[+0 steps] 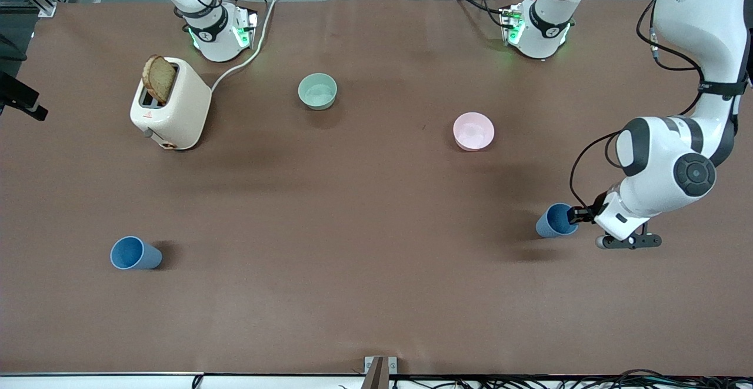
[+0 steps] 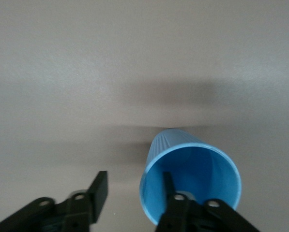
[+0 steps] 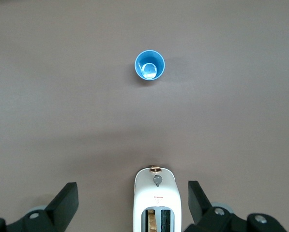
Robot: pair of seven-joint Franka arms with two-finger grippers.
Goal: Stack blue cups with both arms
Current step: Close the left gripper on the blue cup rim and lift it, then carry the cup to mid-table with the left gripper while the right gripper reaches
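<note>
One blue cup point(image 1: 555, 220) stands on the brown table toward the left arm's end, nearer to the front camera than the pink bowl. My left gripper point(image 1: 573, 215) is low beside it and open. In the left wrist view, one finger point(image 2: 167, 181) of the left gripper point(image 2: 134, 181) is inside the cup point(image 2: 183, 145) and the other is outside its wall. The second blue cup point(image 1: 134, 253) stands toward the right arm's end and shows in the right wrist view point(image 3: 150, 65). My right gripper point(image 3: 133, 189) is open and empty, high over the toaster, just visible at the left edge of the front view.
A cream toaster point(image 1: 173, 103) with a bread slice point(image 1: 159, 78) in it stands near the right arm's base, its white cable running to the table edge. A pale green bowl point(image 1: 317, 90) and a pink bowl point(image 1: 473, 130) sit mid-table.
</note>
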